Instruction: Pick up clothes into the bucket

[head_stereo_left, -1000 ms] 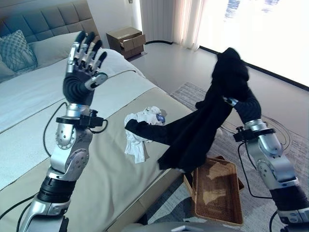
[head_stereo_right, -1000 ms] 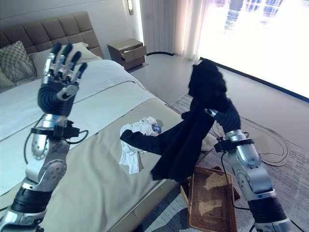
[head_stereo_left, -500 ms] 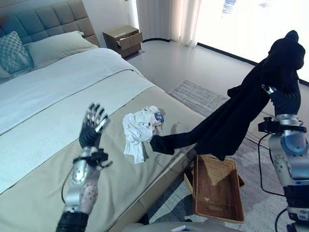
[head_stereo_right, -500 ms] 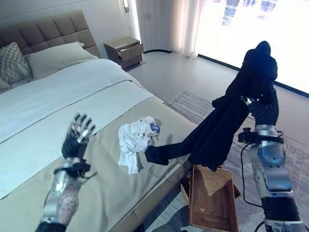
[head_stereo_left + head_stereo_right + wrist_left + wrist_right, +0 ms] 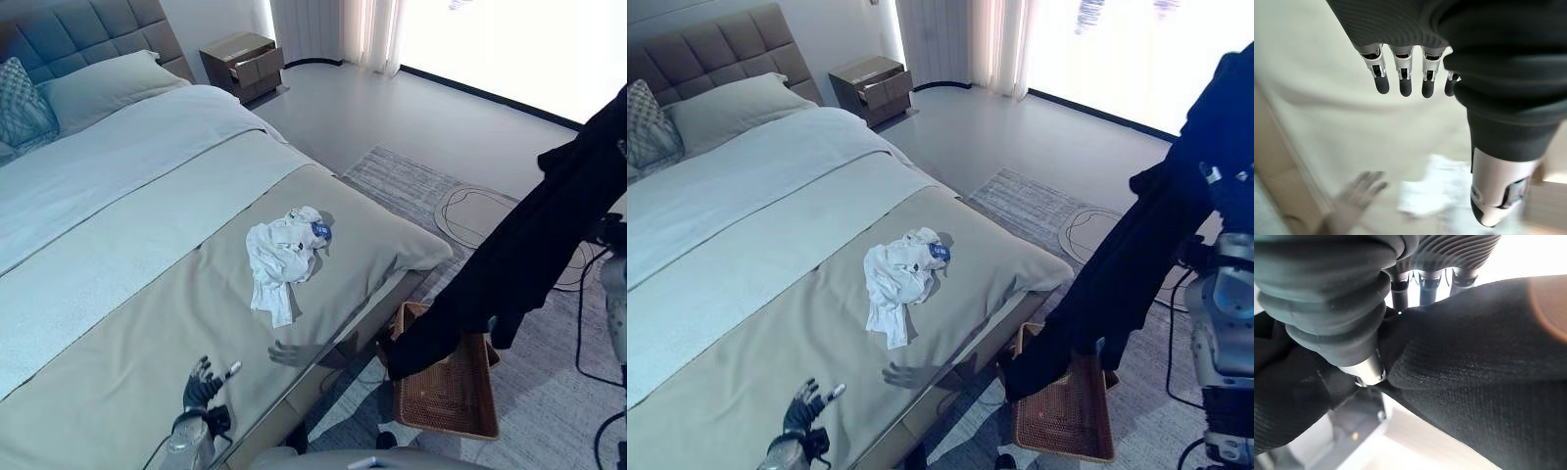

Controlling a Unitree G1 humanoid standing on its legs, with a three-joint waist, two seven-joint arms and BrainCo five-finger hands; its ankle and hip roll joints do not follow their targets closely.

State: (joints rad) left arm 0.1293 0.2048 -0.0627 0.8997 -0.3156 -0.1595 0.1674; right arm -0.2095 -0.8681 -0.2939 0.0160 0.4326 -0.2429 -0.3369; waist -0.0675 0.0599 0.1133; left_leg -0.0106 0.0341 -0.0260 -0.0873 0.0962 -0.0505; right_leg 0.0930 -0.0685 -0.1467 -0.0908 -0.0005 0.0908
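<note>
A long black garment [image 5: 537, 238] hangs from my right hand [image 5: 1350, 318] at the far right, clear of the bed. In the right wrist view the thumb and fingers are curled round the black cloth [image 5: 1475, 363]. The garment's lower end [image 5: 1042, 358] dangles over the left rim of the brown wicker basket [image 5: 453, 402] on the floor beside the bed. A crumpled white garment [image 5: 283, 254] with a blue tag lies on the beige bed cover. My left hand [image 5: 201, 381] is low over the bed's near edge, its fingers [image 5: 1403, 81] straight and holding nothing.
The bed [image 5: 118, 245] fills the left, with pillows [image 5: 24, 102] at its head. A wooden nightstand [image 5: 242, 65] stands by the far wall. A grey rug [image 5: 411, 181] lies under the basket, and curtains [image 5: 338, 29] hang at the window.
The view has shifted. My right hand swung the black garment rightward off the bed, so its end now hangs at the basket. My left hand dropped to the bed's near edge.
</note>
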